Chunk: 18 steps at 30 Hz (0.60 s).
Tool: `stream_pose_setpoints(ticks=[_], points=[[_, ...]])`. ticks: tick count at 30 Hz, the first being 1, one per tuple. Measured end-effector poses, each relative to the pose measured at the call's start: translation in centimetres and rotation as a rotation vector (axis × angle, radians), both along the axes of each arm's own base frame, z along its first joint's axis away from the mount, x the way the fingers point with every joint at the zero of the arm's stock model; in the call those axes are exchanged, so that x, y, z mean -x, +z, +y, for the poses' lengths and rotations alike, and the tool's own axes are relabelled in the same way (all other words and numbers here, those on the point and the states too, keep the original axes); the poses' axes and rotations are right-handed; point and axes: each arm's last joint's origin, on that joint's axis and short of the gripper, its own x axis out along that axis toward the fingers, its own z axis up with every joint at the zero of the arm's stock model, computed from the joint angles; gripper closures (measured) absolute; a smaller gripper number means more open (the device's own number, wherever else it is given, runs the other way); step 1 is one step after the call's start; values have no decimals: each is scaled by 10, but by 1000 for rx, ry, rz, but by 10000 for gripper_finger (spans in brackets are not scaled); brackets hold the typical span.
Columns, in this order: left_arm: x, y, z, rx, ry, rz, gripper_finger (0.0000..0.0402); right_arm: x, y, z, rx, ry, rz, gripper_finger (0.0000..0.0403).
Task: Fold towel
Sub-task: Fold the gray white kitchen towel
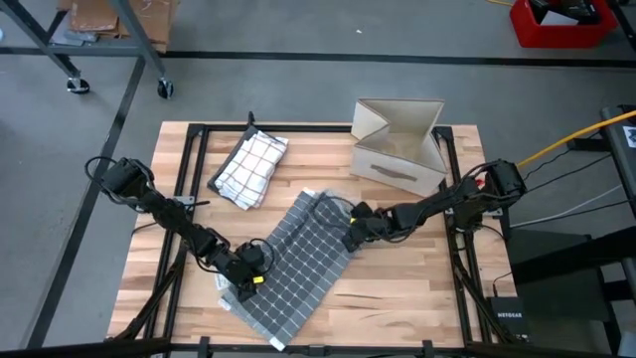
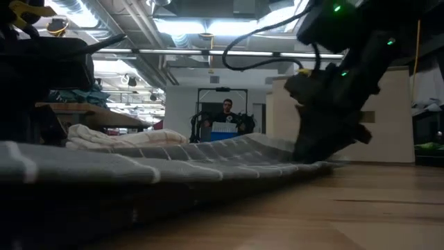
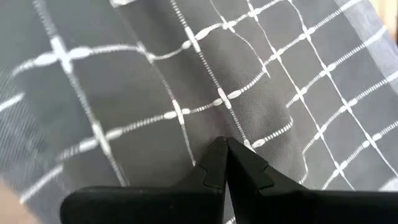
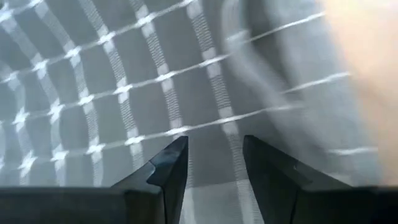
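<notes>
- While both arms reach in, the wooden table [image 1: 397,288] carries everything, and a black frame runs along its edges.
- Next in size is the gray towel [image 1: 298,264] with thin white lines. It lies spread flat from the middle of the table down to the near edge, closer to the left side. One corner sits at the near edge.
- Then comes the cardboard box [image 1: 399,142], which stands open near the far right corner.
- A white checked cloth [image 1: 250,167] lies folded near the far edge, left of the box and well apart from the gray towel's middle.
- At the towel's near left edge is the left gripper [image 1: 246,281]. In the left wrist view its two dark fingers [image 3: 214,168] are pressed tight together, tips on the gray cloth. Whether cloth is pinched between them, I cannot tell.
- By the towel's far right edge is the right gripper [image 1: 351,239]. In the right wrist view its fingers [image 4: 171,165] stand apart with a gap between them, right over the gray cloth, and nothing is held in the gap.
- Far behind the table, in the low view, a person [image 2: 227,114] stands in the room.
</notes>
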Motion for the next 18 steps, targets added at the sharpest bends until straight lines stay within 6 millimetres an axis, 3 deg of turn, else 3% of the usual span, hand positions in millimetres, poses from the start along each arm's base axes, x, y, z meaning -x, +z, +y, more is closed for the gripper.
stream_pose_setpoints(ticks=[9, 18], points=[[-4, 5, -4, 75, 19, -48, 398, -17, -11, -46, 92, -68, -45, 243], [-12, 11, -1, 108, 96, -130, 398, -36, -17, -73, 80, -94, -203, 242]])
